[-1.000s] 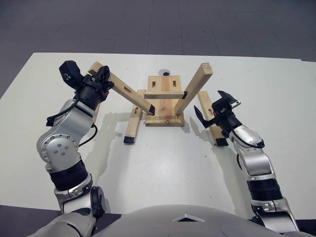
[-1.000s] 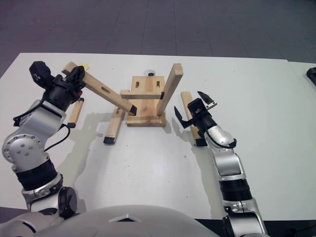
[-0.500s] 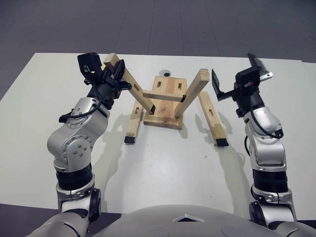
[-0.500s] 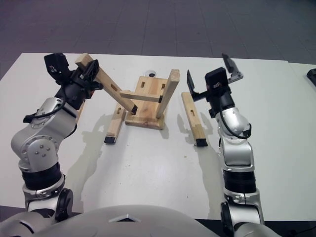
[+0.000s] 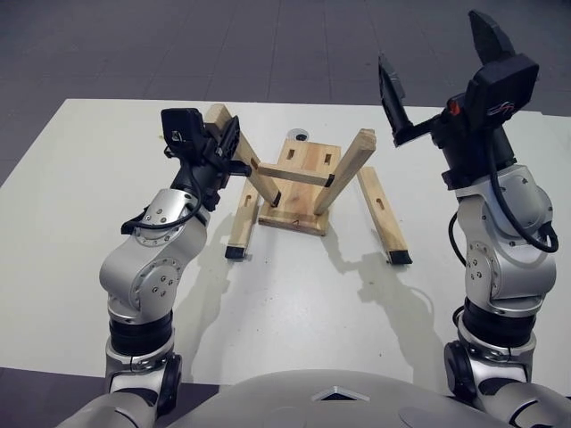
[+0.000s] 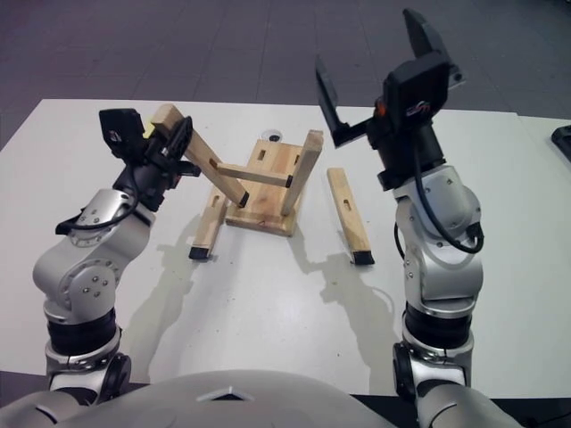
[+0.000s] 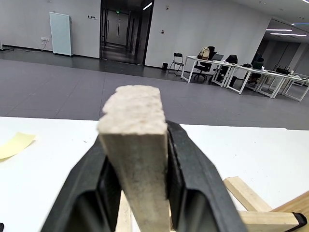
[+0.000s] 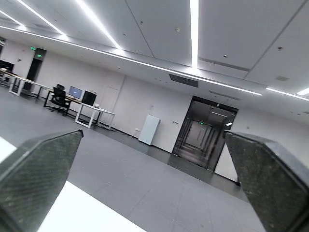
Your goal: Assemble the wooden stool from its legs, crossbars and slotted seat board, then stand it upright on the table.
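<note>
1. When the left eye looks down, the seat board (image 5: 303, 169) sits in the middle of the white table (image 5: 89, 178) with two legs sticking up from it. The left gripper (image 5: 217, 153) squeezes the held leg (image 5: 217, 114) near its top end. The second leg (image 5: 346, 169) leans the other way. A crossbar (image 5: 293, 175) joins the two legs. The left loose leg (image 5: 239, 223) and the right loose leg (image 5: 384, 218) lie flat, one on each side of the board. The right gripper (image 5: 434, 43) is high up and well apart from the wood.
2. From the right eye, the bare strip of table between the right loose leg and the board is plain to see. The right gripper's fingers (image 6: 326, 89) are spread wide with nothing in them.
3. Up close, the left wrist shows the rough cut top of the held leg, with a black finger pressed on each side. A yellow note (image 7: 14, 145) lies on the table nearby.
4. Looking up, the right wrist shows its two dark fingers far apart, with a glass doorway (image 8: 195, 19) between them.
</note>
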Controlling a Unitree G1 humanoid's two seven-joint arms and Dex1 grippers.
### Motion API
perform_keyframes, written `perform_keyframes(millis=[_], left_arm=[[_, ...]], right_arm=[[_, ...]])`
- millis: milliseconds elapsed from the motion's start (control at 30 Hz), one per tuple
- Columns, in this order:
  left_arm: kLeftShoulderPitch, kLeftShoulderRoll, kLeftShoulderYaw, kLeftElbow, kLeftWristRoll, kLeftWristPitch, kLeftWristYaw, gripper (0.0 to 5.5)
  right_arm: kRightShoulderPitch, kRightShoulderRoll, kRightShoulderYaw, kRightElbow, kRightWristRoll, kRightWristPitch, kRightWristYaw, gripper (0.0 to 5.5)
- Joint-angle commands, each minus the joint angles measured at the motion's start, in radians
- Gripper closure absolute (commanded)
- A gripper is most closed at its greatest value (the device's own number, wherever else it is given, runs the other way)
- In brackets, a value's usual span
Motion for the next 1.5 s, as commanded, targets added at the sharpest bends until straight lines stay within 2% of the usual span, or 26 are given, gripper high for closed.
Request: perform_keyframes(millis=[33, 333, 467, 567, 700, 1067, 1233, 1300, 1400, 1467, 1500], left_arm=[[0.143, 0.059, -0.133, 0.170, 0.134, 0.114, -0.026, 4.46], [0.103, 0.074, -0.226, 0.258, 0.263, 0.030, -0.089, 4.42], [0.115, 0.087, -0.241, 0.279, 0.286, 0.035, -0.108, 4.37], [0.137, 0.081, -0.250, 0.295, 0.296, 0.047, -0.102, 4.36], [0.150, 0.060, -0.245, 0.293, 0.296, 0.054, -0.084, 4.36], [0.125, -0.006, -0.214, 0.249, 0.264, 0.031, -0.078, 4.36], [0.102, -0.060, -0.194, 0.182, 0.207, 0.018, -0.103, 4.36], [0.093, -0.083, -0.191, 0.159, 0.186, 0.019, -0.112, 4.36], [0.082, -0.105, -0.178, 0.142, 0.176, 0.033, -0.111, 4.38], [0.079, -0.118, -0.165, 0.140, 0.176, 0.046, -0.108, 4.39], [0.077, -0.122, -0.161, 0.140, 0.178, 0.051, -0.107, 4.40]], right_arm=[[-0.015, -0.001, 0.036, -0.014, 0.001, 0.031, 0.010, 0.10], [-0.040, -0.010, 0.082, 0.090, -0.097, -0.013, -0.006, 0.10], [-0.136, 0.056, 0.103, 0.090, -0.116, -0.001, -0.058, 0.10], [-0.180, 0.144, 0.135, 0.108, -0.132, 0.037, -0.130, 0.57], [-0.190, 0.203, 0.262, 0.141, -0.183, 0.103, -0.146, 1.14], [-0.201, 0.217, 0.531, 0.351, -0.338, 0.285, -0.103, 2.95], [-0.268, 0.220, 0.633, 0.521, -0.378, 0.508, -0.026, 3.65], [-0.276, 0.195, 0.672, 0.543, -0.391, 0.539, 0.014, 4.05], [-0.272, 0.167, 0.668, 0.525, -0.423, 0.488, 0.011, 4.56], [-0.273, 0.180, 0.596, 0.485, -0.435, 0.389, -0.044, 4.89], [-0.279, 0.201, 0.537, 0.449, -0.429, 0.334, -0.084, 4.67]])
